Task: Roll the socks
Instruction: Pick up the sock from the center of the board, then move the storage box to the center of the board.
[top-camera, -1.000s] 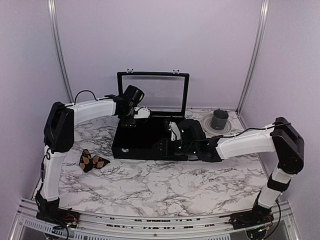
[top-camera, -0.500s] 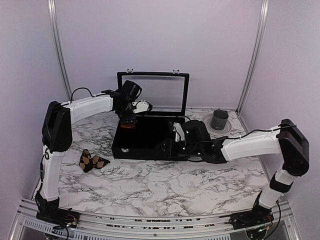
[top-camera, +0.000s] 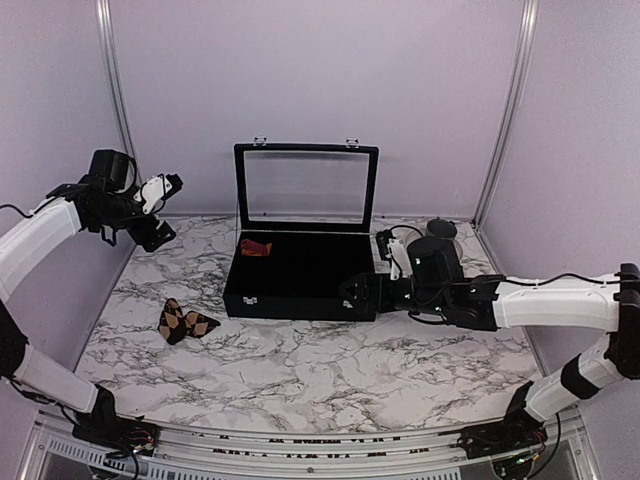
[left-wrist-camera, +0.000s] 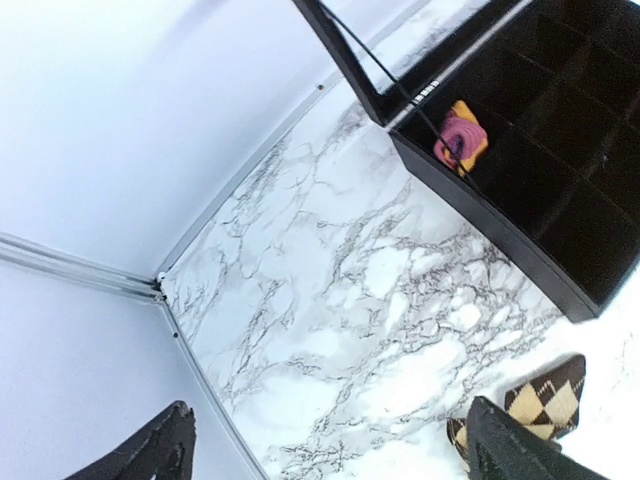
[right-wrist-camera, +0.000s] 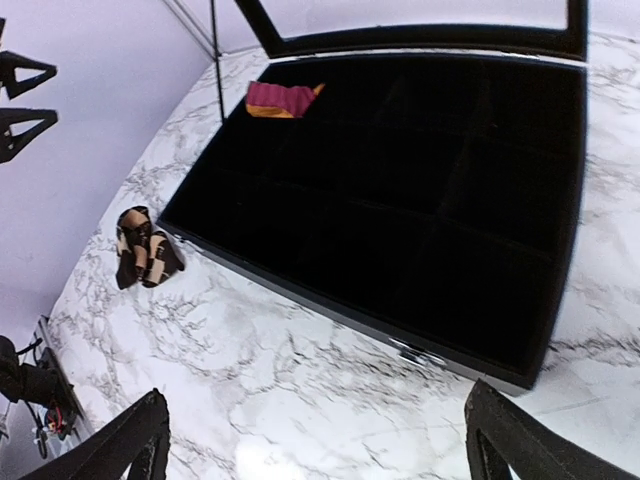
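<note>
Smooth marble-patterned table (top-camera: 300, 370), matt black case (top-camera: 290, 290) with clear glossy lid (top-camera: 305, 185), soft knitted cloth argyle sock (top-camera: 183, 322) and magenta sock (top-camera: 256, 246), dull metal rails (top-camera: 118, 100).

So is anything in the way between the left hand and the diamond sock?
Nothing visible. The open left hand hangs high near the left wall; the argyle sock lies alone on the marble table below, left of the black box.

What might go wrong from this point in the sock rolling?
The dark brown argyle fabric sock lies crumpled on the marble table, so a grasp may catch only one layer. The open right end effector hangs close to the front wall of the black compartment case and may nudge it.
</note>
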